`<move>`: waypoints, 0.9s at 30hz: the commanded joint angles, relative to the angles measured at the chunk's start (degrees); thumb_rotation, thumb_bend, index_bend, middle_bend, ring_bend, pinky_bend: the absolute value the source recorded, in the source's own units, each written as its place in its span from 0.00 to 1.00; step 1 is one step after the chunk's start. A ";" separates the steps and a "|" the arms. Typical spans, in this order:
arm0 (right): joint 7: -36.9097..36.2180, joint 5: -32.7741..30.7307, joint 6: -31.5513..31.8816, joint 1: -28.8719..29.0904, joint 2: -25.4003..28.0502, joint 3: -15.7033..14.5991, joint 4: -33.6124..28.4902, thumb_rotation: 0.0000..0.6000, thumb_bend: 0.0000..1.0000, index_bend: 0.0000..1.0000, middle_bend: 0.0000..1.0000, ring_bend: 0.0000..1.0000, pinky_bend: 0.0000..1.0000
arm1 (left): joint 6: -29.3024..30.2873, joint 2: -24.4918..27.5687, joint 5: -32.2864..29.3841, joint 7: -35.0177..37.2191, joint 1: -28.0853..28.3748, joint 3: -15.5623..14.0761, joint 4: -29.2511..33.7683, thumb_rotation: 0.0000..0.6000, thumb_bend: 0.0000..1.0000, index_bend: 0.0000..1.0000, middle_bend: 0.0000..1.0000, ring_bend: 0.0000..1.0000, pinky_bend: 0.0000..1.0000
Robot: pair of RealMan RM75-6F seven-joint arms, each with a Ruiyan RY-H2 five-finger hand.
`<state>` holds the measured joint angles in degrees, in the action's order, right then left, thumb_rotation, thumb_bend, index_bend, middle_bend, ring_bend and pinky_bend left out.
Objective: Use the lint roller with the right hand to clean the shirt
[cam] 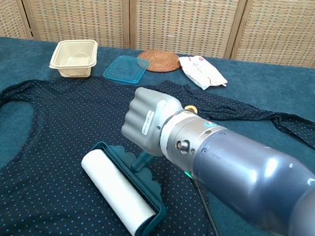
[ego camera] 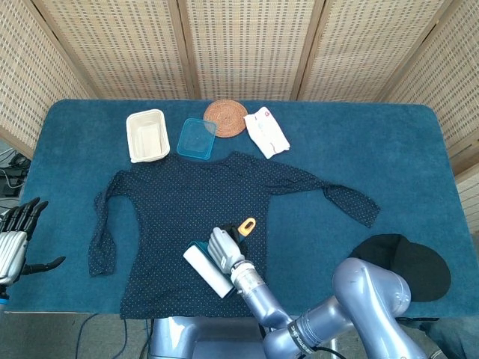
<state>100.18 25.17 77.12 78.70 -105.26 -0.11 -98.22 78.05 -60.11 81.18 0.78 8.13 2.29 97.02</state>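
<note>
A dark blue dotted shirt [ego camera: 187,202] [cam: 59,123] lies spread flat on the blue table. My right hand [ego camera: 223,248] [cam: 148,121] grips the teal handle of the lint roller [ego camera: 207,271] [cam: 118,191]. The roller's white drum rests on the lower front of the shirt. The handle's yellow end [ego camera: 246,224] sticks out behind the hand. My left hand [ego camera: 19,232] hangs off the table's left edge, fingers apart and holding nothing; it does not show in the chest view.
At the back stand a cream tray [ego camera: 147,135] [cam: 74,57], a clear blue lid [ego camera: 196,137] [cam: 126,69], a woven coaster [ego camera: 225,117] [cam: 159,60] and a white packet [ego camera: 267,132] [cam: 203,71]. A black cap [ego camera: 410,263] lies at the front right.
</note>
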 commanded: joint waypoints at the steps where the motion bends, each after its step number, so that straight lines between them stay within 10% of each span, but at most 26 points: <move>1: -0.74 1.01 0.27 -0.76 1.58 -0.93 0.34 1.00 0.59 0.72 1.00 1.00 1.00 | -0.04 -0.05 -0.06 0.03 0.00 -0.01 -0.09 1.00 0.00 0.00 0.00 0.00 0.00; 20: -12.07 5.11 -4.22 -9.69 13.56 -7.34 8.35 1.00 0.58 0.69 1.00 1.00 1.00 | -0.15 -1.00 -0.08 -2.63 0.19 -0.23 0.20 1.00 0.00 0.00 0.00 0.00 0.00; 23: -13.63 6.52 -5.01 -10.54 14.39 -7.49 9.04 1.00 0.44 0.44 1.00 1.00 1.00 | -0.06 -1.06 0.07 -2.88 0.16 -0.32 0.29 1.00 0.00 0.00 0.00 0.00 0.00; 25: -15.47 6.82 -5.89 -11.30 14.90 -6.96 8.89 1.00 0.15 0.11 1.00 1.00 1.00 | 0.07 -1.06 0.22 -2.96 0.12 -0.37 0.35 1.00 0.00 0.00 0.00 0.00 0.00; 27: -18.05 7.53 -5.86 -12.29 15.49 -5.72 8.11 1.00 0.01 0.00 1.00 1.00 1.00 | 0.35 -0.95 0.52 -2.75 -0.02 -0.47 0.43 1.00 0.00 0.00 0.00 0.00 0.00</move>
<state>84.56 31.75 71.54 67.52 -90.48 -6.94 -89.55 78.29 -61.11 81.62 -2.11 8.18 1.86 97.42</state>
